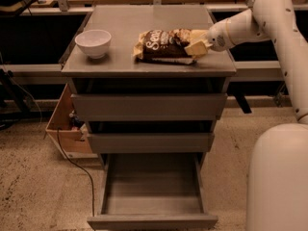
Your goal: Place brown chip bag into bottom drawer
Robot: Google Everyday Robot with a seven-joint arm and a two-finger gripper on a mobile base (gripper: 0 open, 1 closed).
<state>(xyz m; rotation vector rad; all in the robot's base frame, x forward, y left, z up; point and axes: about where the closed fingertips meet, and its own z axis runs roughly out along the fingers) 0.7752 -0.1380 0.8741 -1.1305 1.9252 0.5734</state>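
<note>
The brown chip bag (163,44) lies across the right half of the grey cabinet's top (120,64), dark brown with a tan end and white lettering. My gripper (198,44) reaches in from the right on the white arm (269,13) and is shut on the bag's right end. The bag sits at or just above the surface. The bottom drawer (151,189) is pulled out at the foot of the cabinet, its long grey tray bare. The two drawers above it are pushed in.
A white bowl (93,42) stands on the cabinet top at the left. A cardboard box (65,126) and a black cable (77,165) lie on the floor left of the cabinet. My white base (279,177) stands at the lower right.
</note>
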